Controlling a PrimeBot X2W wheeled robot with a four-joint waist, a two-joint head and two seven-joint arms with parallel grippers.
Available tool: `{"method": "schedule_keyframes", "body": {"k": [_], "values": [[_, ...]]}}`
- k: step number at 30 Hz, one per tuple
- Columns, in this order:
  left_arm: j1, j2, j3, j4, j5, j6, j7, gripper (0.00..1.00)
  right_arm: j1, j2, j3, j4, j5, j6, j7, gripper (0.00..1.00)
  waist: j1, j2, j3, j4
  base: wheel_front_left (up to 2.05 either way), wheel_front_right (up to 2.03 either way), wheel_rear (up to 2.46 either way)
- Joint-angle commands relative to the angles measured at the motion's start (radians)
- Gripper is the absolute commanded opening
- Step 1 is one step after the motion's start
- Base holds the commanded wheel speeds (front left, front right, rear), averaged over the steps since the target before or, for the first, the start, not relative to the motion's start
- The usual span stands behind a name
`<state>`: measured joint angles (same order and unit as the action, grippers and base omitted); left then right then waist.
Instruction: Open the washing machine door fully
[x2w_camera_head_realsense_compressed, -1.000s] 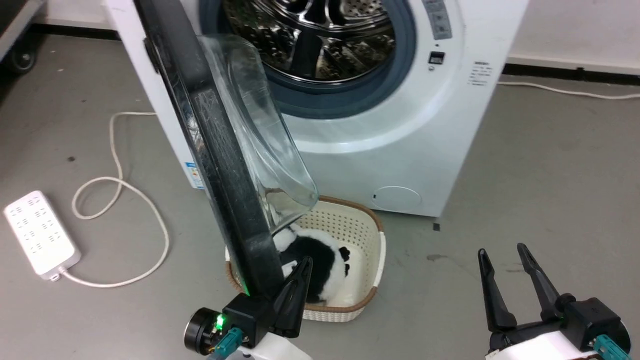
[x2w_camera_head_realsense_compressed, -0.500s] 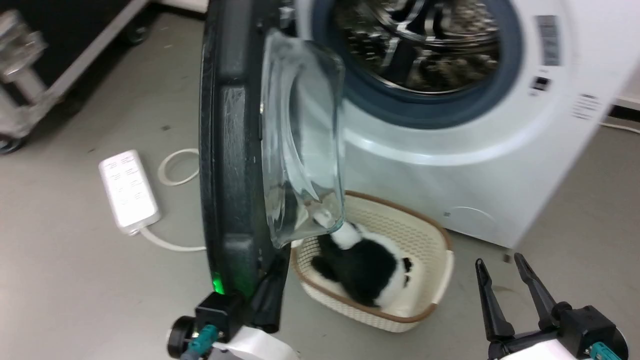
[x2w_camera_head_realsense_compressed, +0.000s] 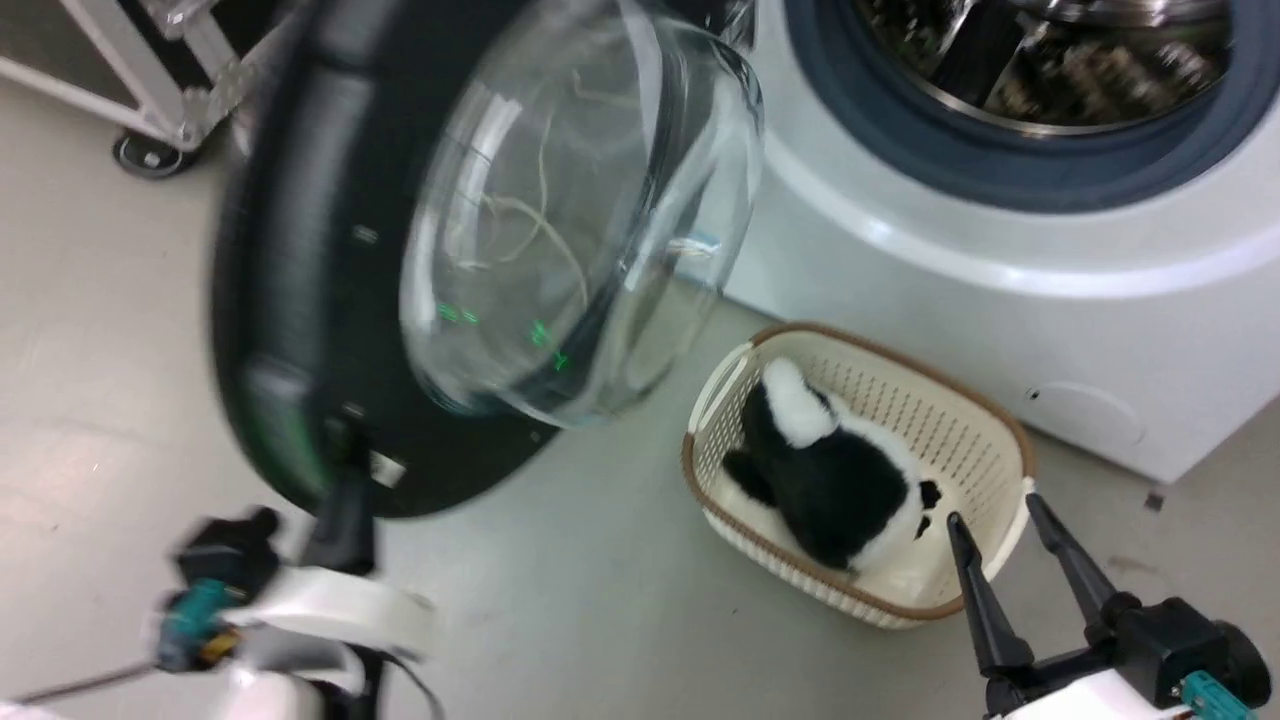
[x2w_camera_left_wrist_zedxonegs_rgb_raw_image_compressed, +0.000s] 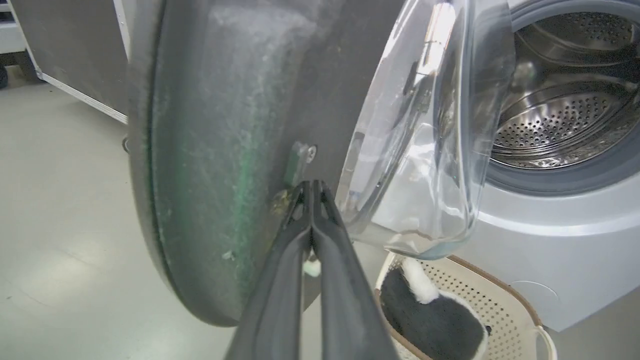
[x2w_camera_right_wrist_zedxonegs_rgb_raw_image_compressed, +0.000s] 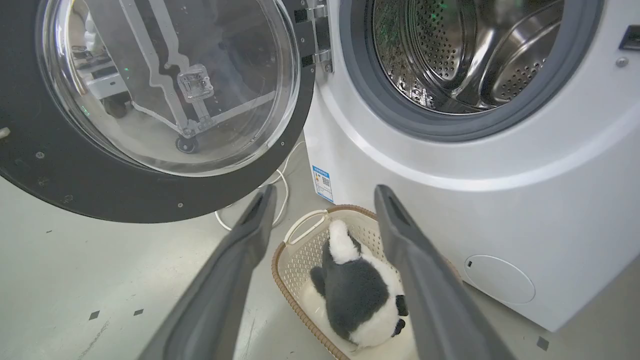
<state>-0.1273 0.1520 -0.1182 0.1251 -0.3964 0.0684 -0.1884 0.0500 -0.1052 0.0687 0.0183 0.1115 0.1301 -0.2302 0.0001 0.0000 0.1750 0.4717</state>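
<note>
Two grippers differ: the left gripper (x2w_camera_left_wrist_zedxonegs_rgb_raw_image_compressed: 311, 187) has jaws together, tips at the black rim of the washing machine door (x2w_camera_head_realsense_compressed: 290, 300), which stands open left of the washing machine (x2w_camera_head_realsense_compressed: 900, 280). The right gripper (x2w_camera_head_realsense_compressed: 990, 512) has jaws apart, empty.

Nothing legible; blue label (x2w_camera_right_wrist_zedxonegs_rgb_raw_image_compressed: 323, 183) on washing machine (x2w_camera_right_wrist_zedxonegs_rgb_raw_image_compressed: 500, 200) too small.

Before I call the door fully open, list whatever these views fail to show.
Left wrist view: the left gripper, shut, has its tips at the washing machine door; actual contact is unclear.
Head view: that gripper and the door rim are motion-blurred; the door's top is cut off by the upper edge.
Right wrist view: print on the blue label sticker is too small to read; fingers of the right gripper hide part of the basket.
</note>
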Motion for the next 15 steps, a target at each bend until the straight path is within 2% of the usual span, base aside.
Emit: {"method": "schedule_keyframes", "body": {"k": [1, 7, 15], "values": [[-0.024, 0.022, 0.021, -0.001, -0.007, 0.004, 0.000, 0.00, -0.015, -0.011, -0.002, -0.012, -0.008, 0.001, 0.004, 1.00, -0.0001, 0.0000, 0.038, 0.014, 0.00, 0.00, 0.00], [-0.095, 0.129, 0.140, 0.027, -0.071, -0.007, 0.040, 0.00, -0.045, -0.048, -0.019, -0.066, -0.015, 0.001, 0.039, 1.00, -0.0001, 0.0000, 0.130, -0.010, 0.00, 0.00, 0.00], [-0.229, 0.269, 0.242, 0.199, -0.122, -0.050, 0.045, 0.00, -0.058, -0.087, -0.037, -0.132, -0.027, 0.001, 0.077, 1.00, -0.0001, 0.0000, 0.225, -0.041, 0.00, 0.00, 0.00]]}}
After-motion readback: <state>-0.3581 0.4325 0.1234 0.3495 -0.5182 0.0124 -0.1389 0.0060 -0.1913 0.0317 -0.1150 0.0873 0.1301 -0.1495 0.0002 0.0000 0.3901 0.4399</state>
